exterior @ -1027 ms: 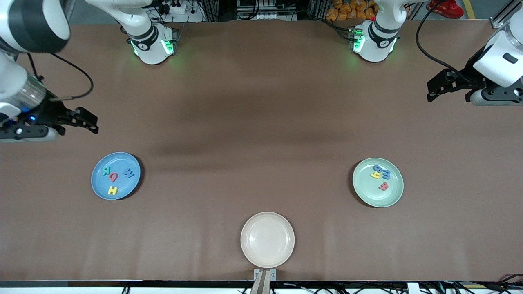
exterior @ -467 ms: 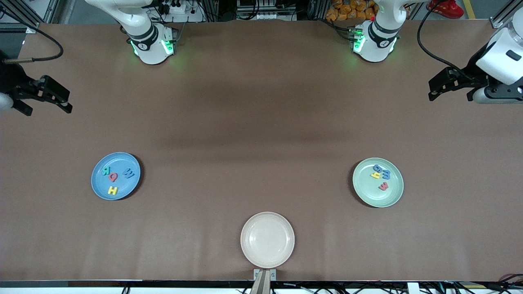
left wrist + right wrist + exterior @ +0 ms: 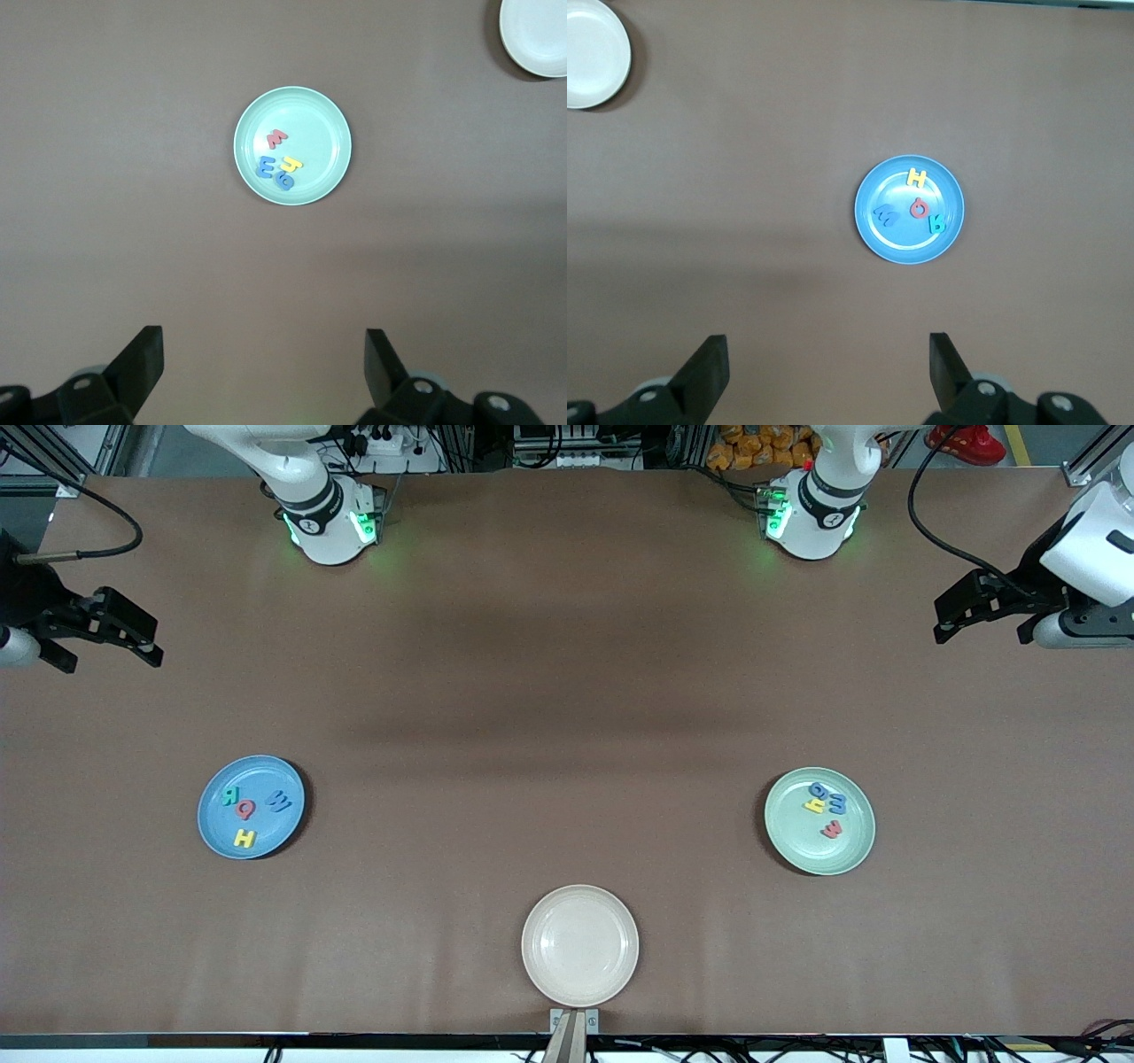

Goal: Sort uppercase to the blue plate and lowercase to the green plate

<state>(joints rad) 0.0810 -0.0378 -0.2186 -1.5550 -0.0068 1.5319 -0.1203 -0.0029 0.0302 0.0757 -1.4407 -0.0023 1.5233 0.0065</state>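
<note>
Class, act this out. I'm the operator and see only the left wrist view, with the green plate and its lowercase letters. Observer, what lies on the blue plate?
Observer: The blue plate holds four capitals: yellow H, red Q, teal R, blue W.
Operator: Where is the right hand?
Observer: The right hand hangs open and empty over the table at the right arm's end.
Operator: And my left hand?
Observer: The left hand hangs open over the left arm's end.
</note>
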